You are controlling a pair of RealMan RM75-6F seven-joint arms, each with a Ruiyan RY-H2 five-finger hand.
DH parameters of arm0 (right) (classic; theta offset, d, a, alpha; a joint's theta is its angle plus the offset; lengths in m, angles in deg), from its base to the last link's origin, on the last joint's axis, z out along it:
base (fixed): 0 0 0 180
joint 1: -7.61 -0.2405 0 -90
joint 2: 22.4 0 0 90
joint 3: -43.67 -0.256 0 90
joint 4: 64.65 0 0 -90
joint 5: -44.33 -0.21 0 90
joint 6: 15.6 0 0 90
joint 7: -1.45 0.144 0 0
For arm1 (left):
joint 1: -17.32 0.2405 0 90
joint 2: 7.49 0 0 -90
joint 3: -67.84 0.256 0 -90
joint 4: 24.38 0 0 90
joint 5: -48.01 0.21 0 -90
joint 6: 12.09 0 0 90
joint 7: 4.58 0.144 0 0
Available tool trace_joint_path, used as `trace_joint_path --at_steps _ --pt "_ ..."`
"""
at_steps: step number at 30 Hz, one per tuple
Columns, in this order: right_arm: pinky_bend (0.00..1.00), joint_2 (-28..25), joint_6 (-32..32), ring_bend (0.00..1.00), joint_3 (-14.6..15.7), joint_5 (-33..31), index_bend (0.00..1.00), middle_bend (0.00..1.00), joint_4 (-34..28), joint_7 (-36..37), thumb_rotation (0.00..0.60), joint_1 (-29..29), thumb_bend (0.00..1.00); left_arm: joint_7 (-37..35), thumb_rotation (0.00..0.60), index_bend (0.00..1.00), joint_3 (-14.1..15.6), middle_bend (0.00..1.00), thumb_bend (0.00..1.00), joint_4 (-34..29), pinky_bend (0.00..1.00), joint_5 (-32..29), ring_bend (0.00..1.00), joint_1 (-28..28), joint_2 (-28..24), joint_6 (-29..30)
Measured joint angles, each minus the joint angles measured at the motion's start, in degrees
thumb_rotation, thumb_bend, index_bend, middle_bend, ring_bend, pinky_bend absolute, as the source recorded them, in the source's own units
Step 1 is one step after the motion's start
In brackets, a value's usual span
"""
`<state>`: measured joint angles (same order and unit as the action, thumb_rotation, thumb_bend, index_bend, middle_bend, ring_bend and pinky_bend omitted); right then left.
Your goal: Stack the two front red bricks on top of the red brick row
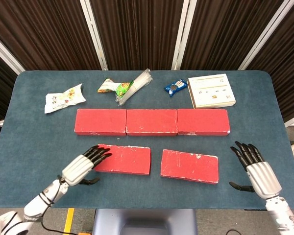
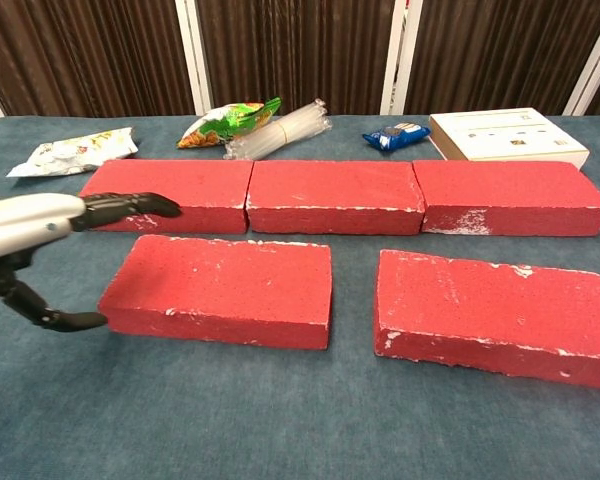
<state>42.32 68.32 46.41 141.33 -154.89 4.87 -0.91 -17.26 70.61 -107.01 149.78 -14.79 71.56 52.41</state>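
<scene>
A: Starting from the left, what is there?

B: The robot's left hand (image 1: 82, 167) sits at the left end of the left front red rectangular brick (image 1: 123, 159). Its dark fingers (image 2: 130, 206) are stretched out above that brick's left edge and the thumb hangs low beside the end face; it holds nothing.

A: How does that brick lie?

B: Flat on the blue cloth-covered table (image 1: 34, 137), long axis running left to right. The right front red rectangular brick (image 1: 190, 166) lies the same way, slightly skewed, with a gap between the two.

A: And the count?

B: Five red bricks: two in front, three end to end in the back red brick row (image 1: 152, 122), its long axis also left to right.

A: The right side?

B: The right hand (image 1: 257, 169) is near the table's right edge, well apart from the bricks, fingers spread and empty.
</scene>
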Motion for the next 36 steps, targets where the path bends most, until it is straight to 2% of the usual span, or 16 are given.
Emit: trace_joint_path --at_steps 4,11,29,31,32,34,36 --pt "0.00 -0.39 -0.46 0.00 0.09 0.09 0.00 0.00 0.05 0.96 0.600 -0.21 0.11 -0.91 0.600 0.00 -0.69 0.00 0.25 1.16 0.00 -1.21 0.00 -3.24 2.32 -4.21" --pt "0.00 -0.92 -1.12 0.00 0.38 0.38 0.00 0.00 -0.14 2.03 0.600 -0.51 0.11 -1.47 0.600 0.00 -1.48 0.00 0.25 6.45 0.00 -3.18 0.00 -6.05 6.02 -7.26" --pt "0.00 -1.43 -2.59 0.00 0.18 -0.59 0.00 0.00 -0.49 2.31 0.600 -0.88 0.11 -2.89 0.600 0.00 -1.40 0.00 0.25 10.90 0.00 -8.06 0.00 -10.33 8.40 -13.86" --pt "0.00 -1.42 -2.72 0.00 0.14 -0.70 0.00 0.00 -0.51 2.17 0.600 -0.92 0.11 -2.85 0.600 0.00 -1.41 0.00 0.25 11.23 0.04 -8.73 0.00 -10.79 8.42 -14.62" --pt "0.00 -1.42 -2.75 0.00 0.12 -0.74 0.00 0.00 -0.52 2.10 0.600 -0.93 0.11 -2.81 0.600 0.00 -1.42 0.00 0.25 11.38 0.12 -8.90 0.02 -10.95 8.44 -14.70" --pt "0.00 -1.39 -2.88 0.00 0.09 -0.84 0.00 0.00 -0.55 1.96 0.600 -0.95 0.11 -2.88 0.600 0.00 -1.38 0.01 0.24 11.69 0.27 -8.93 0.10 -11.06 8.54 -14.48" --pt "0.00 -1.37 -3.06 0.00 0.06 -0.98 0.00 0.00 -0.57 1.84 0.600 -0.99 0.11 -3.12 0.600 0.00 -1.27 0.09 0.24 11.95 0.46 -8.88 0.26 -11.15 8.62 -14.29"
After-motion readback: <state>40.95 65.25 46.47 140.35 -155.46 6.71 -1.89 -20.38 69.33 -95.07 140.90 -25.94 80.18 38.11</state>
